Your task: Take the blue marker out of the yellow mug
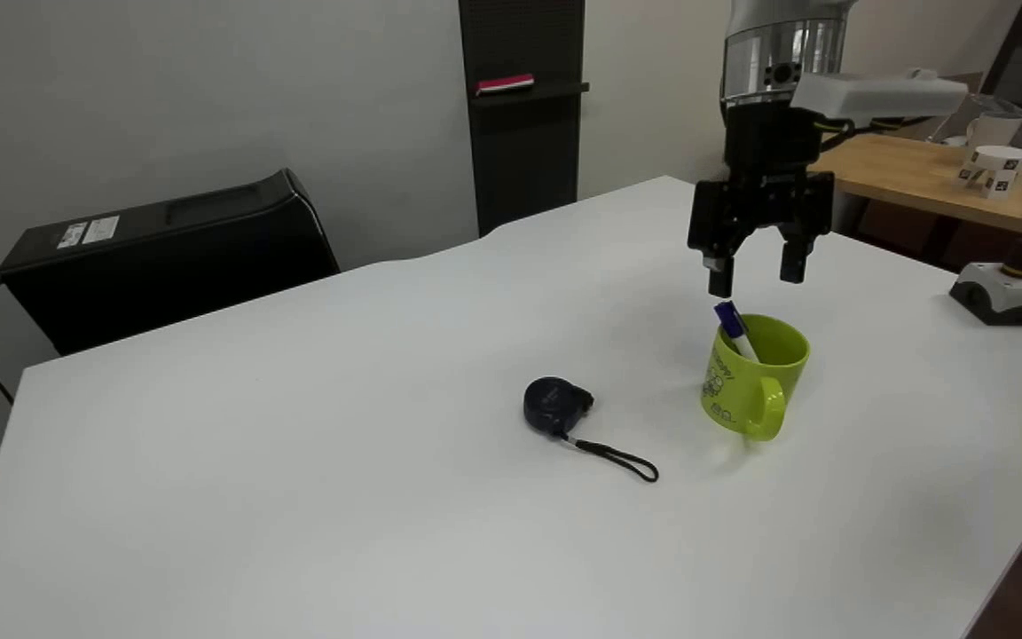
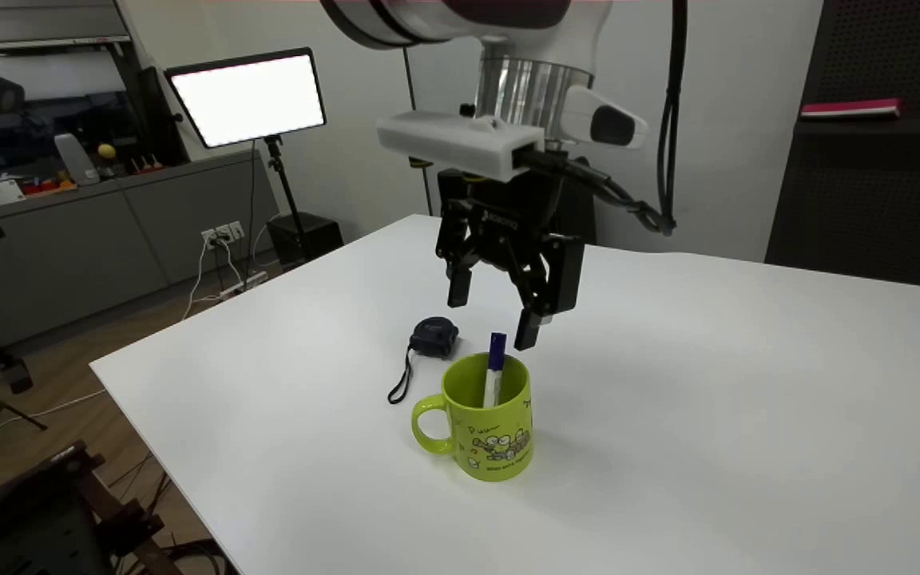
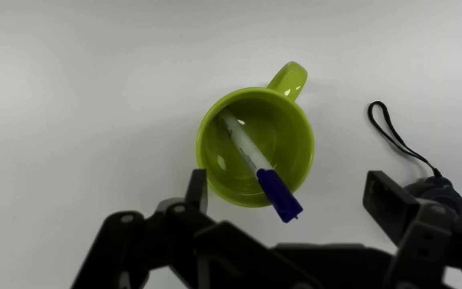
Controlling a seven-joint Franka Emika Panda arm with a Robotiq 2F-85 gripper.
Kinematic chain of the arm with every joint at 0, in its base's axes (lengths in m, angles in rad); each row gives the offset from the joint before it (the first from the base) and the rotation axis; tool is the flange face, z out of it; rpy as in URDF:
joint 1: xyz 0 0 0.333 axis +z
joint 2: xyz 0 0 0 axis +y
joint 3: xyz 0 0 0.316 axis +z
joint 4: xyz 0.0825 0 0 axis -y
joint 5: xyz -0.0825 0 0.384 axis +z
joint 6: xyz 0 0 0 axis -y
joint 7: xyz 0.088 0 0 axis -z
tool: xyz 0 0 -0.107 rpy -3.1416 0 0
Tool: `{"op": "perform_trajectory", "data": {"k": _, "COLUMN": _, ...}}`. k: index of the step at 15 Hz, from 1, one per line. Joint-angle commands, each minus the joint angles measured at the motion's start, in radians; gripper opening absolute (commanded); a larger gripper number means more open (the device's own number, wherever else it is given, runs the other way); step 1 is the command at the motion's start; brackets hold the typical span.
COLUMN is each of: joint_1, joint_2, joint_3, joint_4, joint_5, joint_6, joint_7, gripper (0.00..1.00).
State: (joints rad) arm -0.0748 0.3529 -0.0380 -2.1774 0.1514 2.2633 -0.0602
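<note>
The yellow mug (image 1: 750,390) stands upright on the table and shows in both exterior views (image 2: 492,439). In the wrist view the mug (image 3: 291,136) is seen from above, with its handle at the upper right. The blue marker (image 3: 251,150) leans inside it; the white barrel is in the mug. Its blue cap sticks out over the rim, as both exterior views show (image 1: 731,321) (image 2: 497,351). My gripper (image 1: 757,274) is open and empty above the mug (image 2: 493,310). In the wrist view the cap lies between the two spread fingers (image 3: 288,180), untouched.
A dark tape measure (image 1: 555,406) with a black cord loop lies near the mug; in the wrist view it is partly behind the right finger (image 3: 441,194). A grey and black button box (image 1: 1008,293) stands by the table's edge. The white table (image 1: 298,461) carries these things.
</note>
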Motion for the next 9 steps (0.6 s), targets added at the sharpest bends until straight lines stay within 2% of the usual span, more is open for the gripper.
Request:
{"op": "perform_trajectory", "data": {"k": 1, "joint_1": 0.011, "joint_2": 0.025, "joint_3": -0.006, "joint_4": 0.012, "joint_5": -0.036, "joint_6": 0.013, "joint_7": 0.039, "gripper": 1.0}}
{"op": "perform_trajectory", "data": {"k": 9, "joint_1": 0.013, "joint_2": 0.061, "joint_3": -0.008, "joint_4": 0.024, "joint_5": -0.061, "joint_6": 0.058, "joint_7": 0.049, "gripper": 1.0}}
